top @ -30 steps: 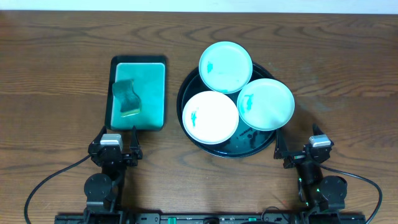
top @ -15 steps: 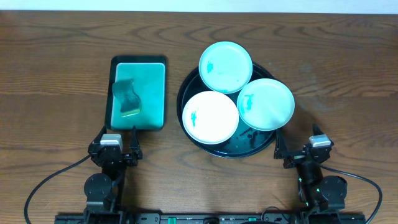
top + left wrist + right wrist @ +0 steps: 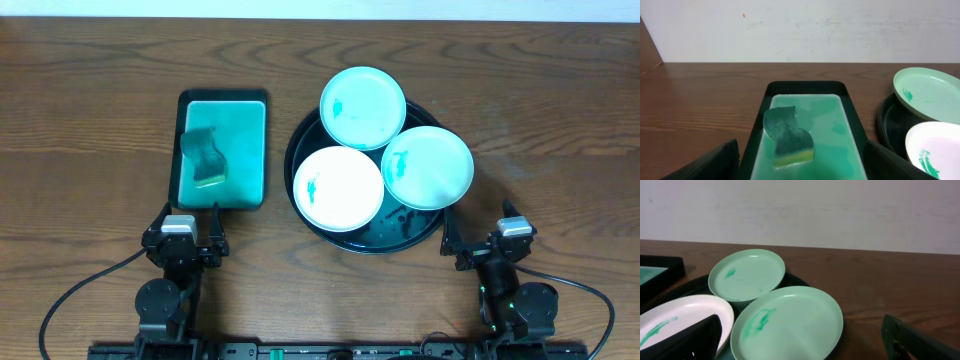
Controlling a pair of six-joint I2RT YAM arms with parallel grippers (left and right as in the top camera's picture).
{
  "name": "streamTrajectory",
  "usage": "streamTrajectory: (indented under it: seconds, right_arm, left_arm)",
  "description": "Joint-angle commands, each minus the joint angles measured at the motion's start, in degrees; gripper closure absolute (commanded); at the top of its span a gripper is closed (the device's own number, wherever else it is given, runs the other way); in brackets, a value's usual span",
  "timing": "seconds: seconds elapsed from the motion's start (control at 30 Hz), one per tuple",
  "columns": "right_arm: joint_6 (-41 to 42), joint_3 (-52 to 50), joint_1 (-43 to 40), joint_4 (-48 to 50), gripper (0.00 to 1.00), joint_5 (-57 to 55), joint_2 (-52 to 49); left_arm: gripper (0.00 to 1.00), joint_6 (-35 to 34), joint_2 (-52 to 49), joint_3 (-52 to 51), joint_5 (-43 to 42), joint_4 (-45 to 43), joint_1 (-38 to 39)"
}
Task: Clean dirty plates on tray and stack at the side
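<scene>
Three plates rest on the round black tray [image 3: 306, 137]: a mint plate [image 3: 362, 107] at the back, a mint plate [image 3: 427, 167] at the right, and a white plate [image 3: 338, 188] at the front left, each with teal smears. In the right wrist view the nearest mint plate [image 3: 790, 322] lies just ahead of my open right gripper [image 3: 805, 347], with the back plate [image 3: 747, 275] beyond and the white plate [image 3: 675, 320] to the left. My left gripper [image 3: 186, 228] stands open at the near edge, empty. My right gripper [image 3: 478, 238] sits just off the tray's front right rim.
A rectangular black-edged teal tray [image 3: 245, 150] at the left holds a green sponge [image 3: 204, 156] with a yellow underside; in the left wrist view the sponge [image 3: 787, 136] lies directly ahead of the open fingers. Bare dark wood tabletop [image 3: 560, 130] surrounds both trays.
</scene>
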State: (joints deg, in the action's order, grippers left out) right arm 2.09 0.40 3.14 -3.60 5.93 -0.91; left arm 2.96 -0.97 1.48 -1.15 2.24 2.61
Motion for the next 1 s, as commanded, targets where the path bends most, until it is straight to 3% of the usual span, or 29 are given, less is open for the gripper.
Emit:
streamTrajectory:
  seconds: [0.0, 0.13, 0.43, 0.7, 0.87, 0.97]
  right_arm:
    - [-0.87, -0.11, 0.28, -0.17, 0.01, 0.13, -0.13]
    - [-0.87, -0.11, 0.28, -0.17, 0.01, 0.11, -0.13]
    - [-0.87, -0.11, 0.28, -0.17, 0.01, 0.11, -0.13]
    - [-0.87, -0.11, 0.28, -0.17, 0.01, 0.13, -0.13]
    - [-0.87, -0.11, 0.28, -0.17, 0.01, 0.11, -0.13]
    - [-0.87, -0.11, 0.28, -0.17, 0.01, 0.11, -0.13]
  left_arm:
    - [0.21, -0.26, -0.13, -1.25, 0.72, 1.81, -0.35]
    - [0.21, -0.70, -0.13, -1.25, -4.35, -0.83, -0.35]
    - [0.21, -0.68, -0.13, -1.25, -12.98, -17.84, -0.28]
    - [0.21, 1.14, -0.72, -0.50, -13.16, -29.18, -0.31]
    - [0.21, 4.46, -6.67, 6.47, -11.26, -30.12, -0.31]
    - [0.21, 4.26, -15.37, 14.80, -9.25, -25.16, -0.31]
